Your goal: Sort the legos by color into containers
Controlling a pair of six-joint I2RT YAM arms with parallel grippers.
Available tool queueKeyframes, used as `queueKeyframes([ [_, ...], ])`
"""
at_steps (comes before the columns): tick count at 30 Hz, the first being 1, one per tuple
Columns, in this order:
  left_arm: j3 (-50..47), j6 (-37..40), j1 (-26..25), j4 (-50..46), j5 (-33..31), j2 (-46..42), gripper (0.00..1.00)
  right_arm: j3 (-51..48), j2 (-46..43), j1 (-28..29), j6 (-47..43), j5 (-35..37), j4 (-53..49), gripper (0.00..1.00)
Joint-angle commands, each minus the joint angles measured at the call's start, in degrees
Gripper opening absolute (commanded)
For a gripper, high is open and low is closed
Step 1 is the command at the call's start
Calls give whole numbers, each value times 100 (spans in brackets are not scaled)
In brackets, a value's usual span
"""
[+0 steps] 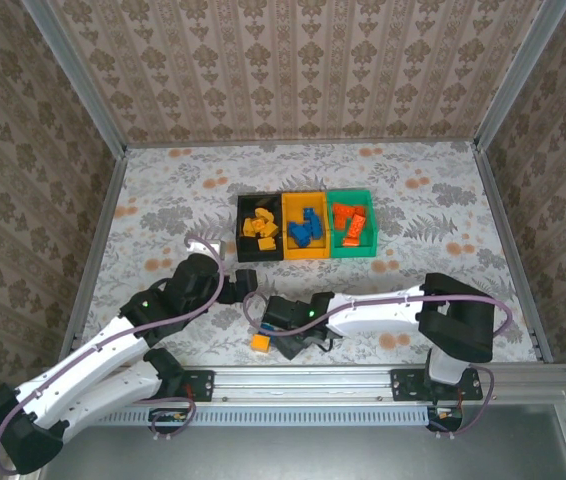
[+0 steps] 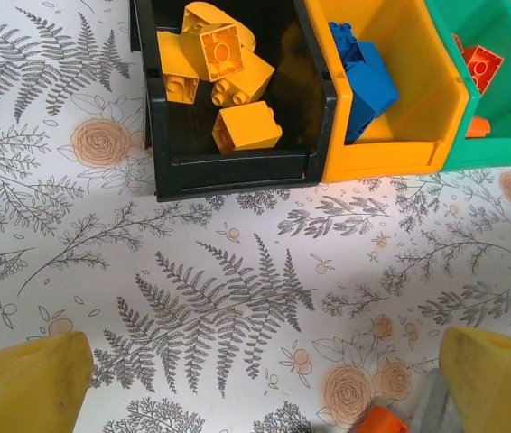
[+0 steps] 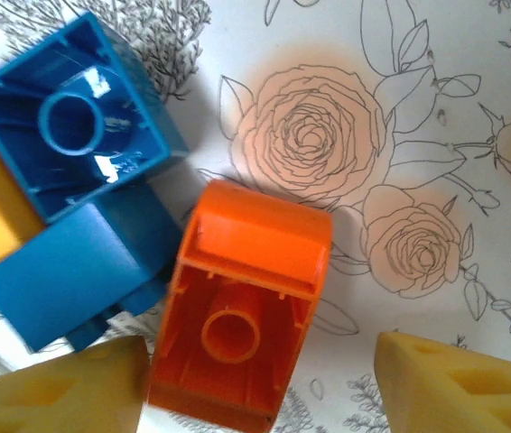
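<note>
Left gripper (image 2: 264, 383): fingers spread wide, empty, above desk (image 1: 163, 200) just short of black bin.
Bins joined in row, mid-desk.
Black bin (image 2: 237, 171): yellow bricks (image 2: 246, 126).
Yellow-orange bin (image 2: 382, 158): blue bricks (image 2: 368, 77).
Green bin (image 2: 499, 149): red-orange bricks (image 2: 481, 65).
By desk's near edge, right gripper (image 3: 260, 361): jaws apart, straddling upturned orange brick (image 3: 255, 234), gap on one side. Loose blue bricks (image 3: 66, 117) just beside it.

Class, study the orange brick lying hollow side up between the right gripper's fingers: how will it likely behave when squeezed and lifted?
The orange brick looks like hard moulded plastic, so it should stay stiff. Its hollow shell suggests it is light. Glossy walls and one rounded end may let it slip or twist between the fingers.
</note>
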Motion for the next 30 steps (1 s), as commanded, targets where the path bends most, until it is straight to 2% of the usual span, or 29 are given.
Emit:
queueKeyframes([
  [1, 54, -23, 50, -161, -96, -126, 100, -62, 52, -190, 115, 278, -211, 59],
  [8, 82, 38, 53, -107, -26, -68, 100, -484, -498, -762, 189, 236, -13, 35],
  [15, -76, -6, 55, 2, 24, -68, 100, -514, -1723, -1483, 165, 543, -279, 29],
  [19, -129, -40, 56, 4, 28, -59, 100, -210, -2301, -2486, 229, 675, -566, 29],
  [24, -152, -91, 62, -4, 66, -86, 100, 322, -1886, -3813, 514, 383, -438, 30],
  [30, -130, -124, 71, -106, 125, -157, 100, 1225, -498, -4405, 698, 429, -417, 31],
])
